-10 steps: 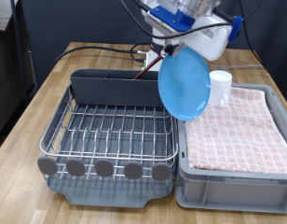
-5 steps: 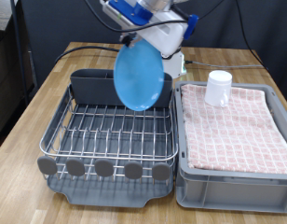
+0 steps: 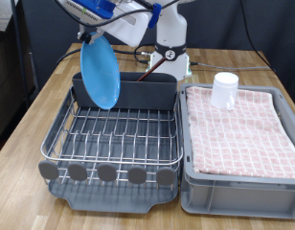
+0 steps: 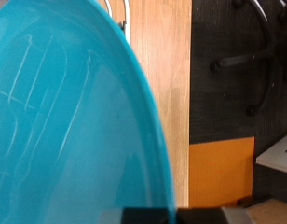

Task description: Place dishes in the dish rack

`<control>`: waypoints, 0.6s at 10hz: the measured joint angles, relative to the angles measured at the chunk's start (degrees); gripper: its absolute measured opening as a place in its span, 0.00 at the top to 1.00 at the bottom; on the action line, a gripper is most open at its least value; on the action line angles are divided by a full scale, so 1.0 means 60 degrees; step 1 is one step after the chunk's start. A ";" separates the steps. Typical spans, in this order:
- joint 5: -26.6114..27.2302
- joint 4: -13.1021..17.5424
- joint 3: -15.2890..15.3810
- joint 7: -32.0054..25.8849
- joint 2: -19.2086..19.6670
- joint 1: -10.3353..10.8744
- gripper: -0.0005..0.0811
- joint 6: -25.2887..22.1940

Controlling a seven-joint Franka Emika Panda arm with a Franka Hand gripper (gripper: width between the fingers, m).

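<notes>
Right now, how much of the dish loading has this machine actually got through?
Nothing sits on the silver wire dish rack yet; its grid is bare. In hand: the end effector carries the round bright-blue plate on edge above the rack, on the exterior view's left side. Left: the small white handled mug stands on the pink checked cloth in the grey crate.

No text, label or number can be read anywhere.

I see the dish rack [image 3: 114, 134] wire grid bare at lower left; the utensil caddy [image 3: 138, 91] walls its far edge. The white mug [image 3: 224, 91] stands at right.
</notes>
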 joint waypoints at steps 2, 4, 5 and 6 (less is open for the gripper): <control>-0.0011 0.0004 0.0033 0.0056 0.0076 0.0001 0.97 -0.0012; -0.0029 0.0032 0.0005 -0.0266 0.0245 0.0001 0.97 0.0323; -0.0069 0.0065 -0.0032 -0.0476 0.0358 -0.0001 0.97 0.0553; -0.0174 0.0103 -0.0060 -0.0659 0.0481 -0.0010 0.97 0.0757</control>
